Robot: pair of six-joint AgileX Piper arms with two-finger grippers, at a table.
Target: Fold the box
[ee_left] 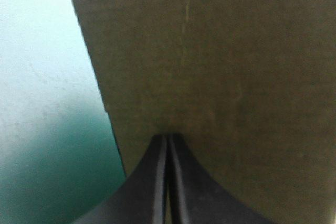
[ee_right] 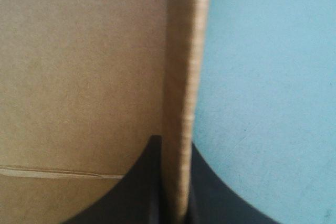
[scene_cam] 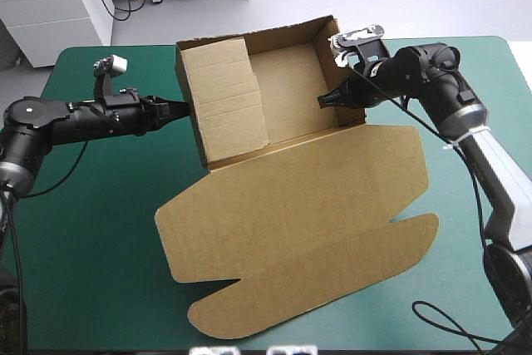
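The box [scene_cam: 283,81] stands in the upper centre of the high view on the teal-green bench [scene_cam: 91,247]. It is part-formed into an open tray, and its lid [scene_cam: 291,214] lies flat, spreading toward the lower centre of the frame. By the look of it, the step in hand is setting and tucking the side walls: the back and both sides are up, but the broad top flap of the left wall [scene_cam: 223,101] leans in over the tray floor and does not look pressed home.

The left arm comes in low and nearly level from the left edge of the frame. The left gripper [scene_cam: 176,110] has its fingers closed together into one point, holding nothing, with the tip against the outside of that left wall [ee_left: 220,66]. The right arm reaches in from the right with its elbow high and its wrist bent down. The right gripper [scene_cam: 331,99] is nipped onto the right wall [scene_cam: 337,68], and the right wrist view shows the board's edge [ee_right: 185,77] running between the two black fingers [ee_right: 139,182].

The next move probably calls for the right gripper to steady its wall while the left one pushes or re-grips the leaning panel to seat it. If the push is too hard, the whole tray could slide across the cover.
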